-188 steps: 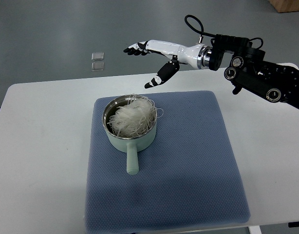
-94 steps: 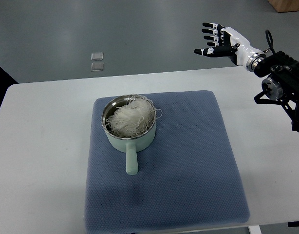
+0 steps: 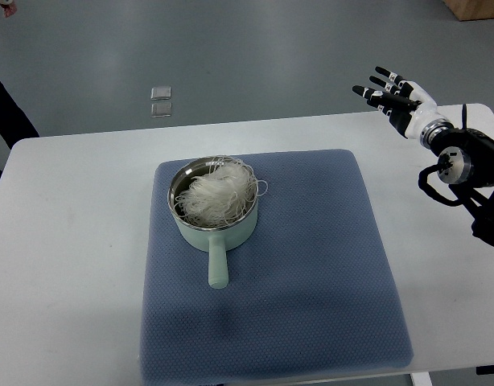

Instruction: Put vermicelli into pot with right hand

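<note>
One right hand (image 3: pixel 396 99) (fingers spread), vermicelli (image 3: pixel 215 195) in pot (image 3: pixel 216 236)

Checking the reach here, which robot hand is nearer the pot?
Right. The right hand is open, up beyond the table's far right edge, well clear of the pot. The left hand isn't in view.

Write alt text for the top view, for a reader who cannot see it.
A pale green pot holding a tangle of white vermicelli sits on a blue mat on a white table, handle toward the camera. The robot's right hand hangs open and empty at the table's far right corner.
</note>
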